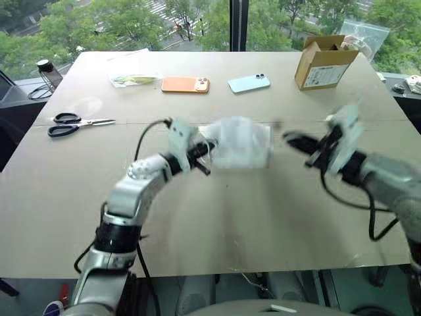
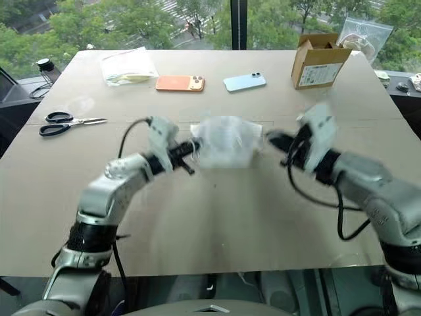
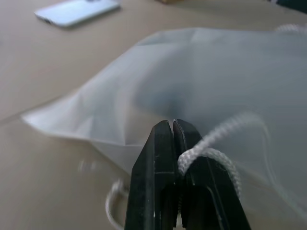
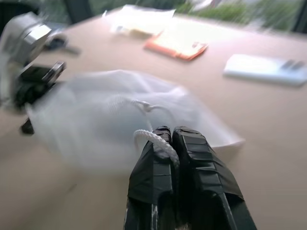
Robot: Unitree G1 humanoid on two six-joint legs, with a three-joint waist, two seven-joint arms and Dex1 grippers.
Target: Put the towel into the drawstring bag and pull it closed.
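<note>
Mid-table, the drawstring bag (image 2: 225, 141) hangs between the left gripper (image 3: 173, 125) and right gripper (image 4: 171, 131), each clamped on a white cord (image 3: 207, 152), apparently cinching it, towel presumably inside.

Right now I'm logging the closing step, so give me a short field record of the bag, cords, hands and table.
bag: white drawstring bag between the two hands
contents: bluish shape inside, blurred
left hand: shut on a white cord
right hand: shut on a cord too
table: scissors, orange phone, blue phone, cardboard box
</note>
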